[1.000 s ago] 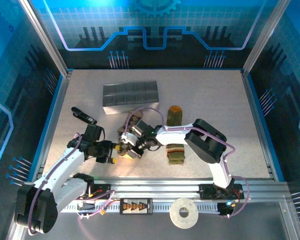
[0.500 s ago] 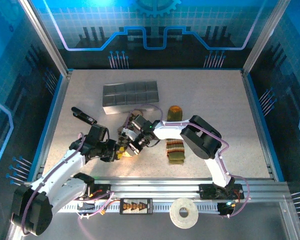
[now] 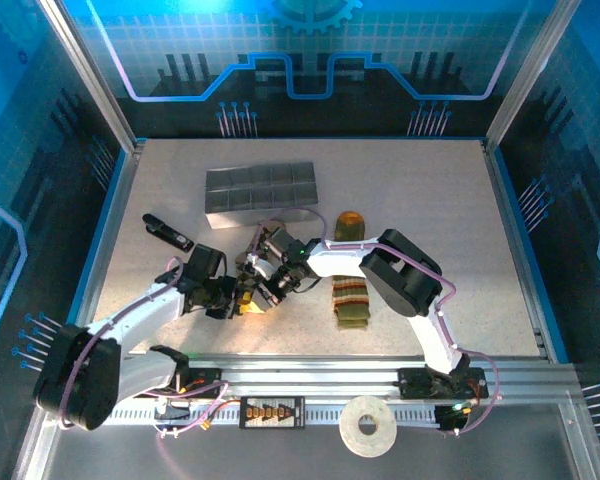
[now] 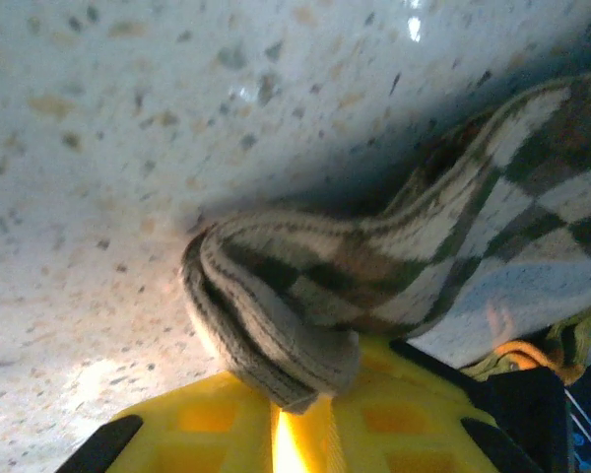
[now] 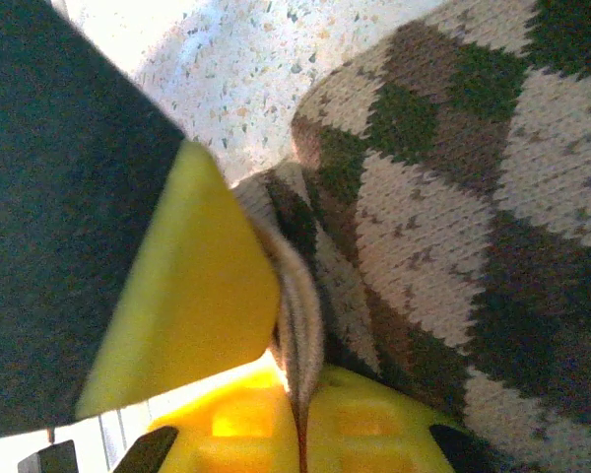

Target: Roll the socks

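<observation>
Argyle sock (image 4: 276,305) lies bunched between left claw (image 4: 278,424) and right claw (image 5: 297,414), both pinching its fabric.

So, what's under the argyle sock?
Speckled table shows around the argyle sock, which the left pincer and right pincer both clamp. Anything beneath the cloth is covered.

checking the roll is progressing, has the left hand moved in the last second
Yes. The left hand has shifted right and a little nearer the grey tray, and its fingers now pinch the folded edge of the argyle sock.
</observation>
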Tool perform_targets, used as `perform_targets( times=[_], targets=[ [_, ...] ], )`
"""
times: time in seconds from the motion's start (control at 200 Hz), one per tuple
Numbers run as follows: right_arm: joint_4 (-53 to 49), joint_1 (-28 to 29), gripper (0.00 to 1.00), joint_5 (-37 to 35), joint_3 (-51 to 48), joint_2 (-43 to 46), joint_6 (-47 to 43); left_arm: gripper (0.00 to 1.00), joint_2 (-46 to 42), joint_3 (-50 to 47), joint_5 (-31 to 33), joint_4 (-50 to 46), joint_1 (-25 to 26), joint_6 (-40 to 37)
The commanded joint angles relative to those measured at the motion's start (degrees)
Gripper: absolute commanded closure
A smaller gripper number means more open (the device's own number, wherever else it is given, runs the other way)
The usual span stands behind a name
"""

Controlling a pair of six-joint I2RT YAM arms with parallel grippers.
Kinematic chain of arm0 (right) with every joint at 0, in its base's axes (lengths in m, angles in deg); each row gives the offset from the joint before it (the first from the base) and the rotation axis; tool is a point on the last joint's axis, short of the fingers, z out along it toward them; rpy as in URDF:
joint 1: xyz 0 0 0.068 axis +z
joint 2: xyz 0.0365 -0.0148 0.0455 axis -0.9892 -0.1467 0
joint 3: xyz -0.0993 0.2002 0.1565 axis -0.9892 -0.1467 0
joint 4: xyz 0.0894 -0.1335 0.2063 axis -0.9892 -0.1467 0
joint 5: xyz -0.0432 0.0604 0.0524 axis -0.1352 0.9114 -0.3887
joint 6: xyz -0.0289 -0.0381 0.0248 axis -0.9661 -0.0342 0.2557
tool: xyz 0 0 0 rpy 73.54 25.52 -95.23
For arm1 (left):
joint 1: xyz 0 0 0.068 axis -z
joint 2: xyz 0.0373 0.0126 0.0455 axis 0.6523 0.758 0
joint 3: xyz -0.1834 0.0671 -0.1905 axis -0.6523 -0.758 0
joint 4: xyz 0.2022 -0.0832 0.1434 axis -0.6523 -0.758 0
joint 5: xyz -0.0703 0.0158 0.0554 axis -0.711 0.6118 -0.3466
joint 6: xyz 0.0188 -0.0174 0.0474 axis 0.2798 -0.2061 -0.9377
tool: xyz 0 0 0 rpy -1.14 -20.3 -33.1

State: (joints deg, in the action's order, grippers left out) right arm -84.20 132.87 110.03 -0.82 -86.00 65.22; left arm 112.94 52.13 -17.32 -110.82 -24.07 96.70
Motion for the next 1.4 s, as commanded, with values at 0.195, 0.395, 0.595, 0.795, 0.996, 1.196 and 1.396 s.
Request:
perform_targets(
  times=[0.195, 0.395, 0.595, 0.795, 0.996, 1.196, 1.396],
  targets=[
    [-2.9, -0.5, 0.96, -0.3, 0.1, -1.8, 0.3, 0.83, 6.6, 2.4, 3.3, 1.8, -3.1, -5.2],
    [-2.5, 0.0, 0.73, -3.4, -1.2, 1.0, -3.0, 0.89, 11.7, 2.8, 3.1, -2.1, -3.1, -6.6],
    [-0.2, 1.2, 0.54, -9.3, -6.2, 9.1, -11.3, 0.88, 12.3, 3.2, 4.5, -6.2, -3.4, -7.1],
    [15.5, 4.7, 0.48, -23.0, -22.7, 23.7, -27.5, 0.88, 13.8, 4.7, 4.5, -7.1, -3.6, -8.4],
    [25.8, 13.6, 0.39, -42.7, -30.1, 26.5, -50.3, 0.88, 15.6, 6.4, 3.8, -8.3, -3.7, -9.8],
    [29.7, 17.0, 0.44, -48.3, -26.9, 21.9, -60.3, 0.88, 16.9, 7.3, 3.5, -9.2, -4.0, -10.7],
    [28.2, 17.9, 0.56, -49.5, -22.5, 16.4, -60.7, 0.88, 18.4, 8.0, 3.0, -9.5, -4.5, -11.8]
  ],
)
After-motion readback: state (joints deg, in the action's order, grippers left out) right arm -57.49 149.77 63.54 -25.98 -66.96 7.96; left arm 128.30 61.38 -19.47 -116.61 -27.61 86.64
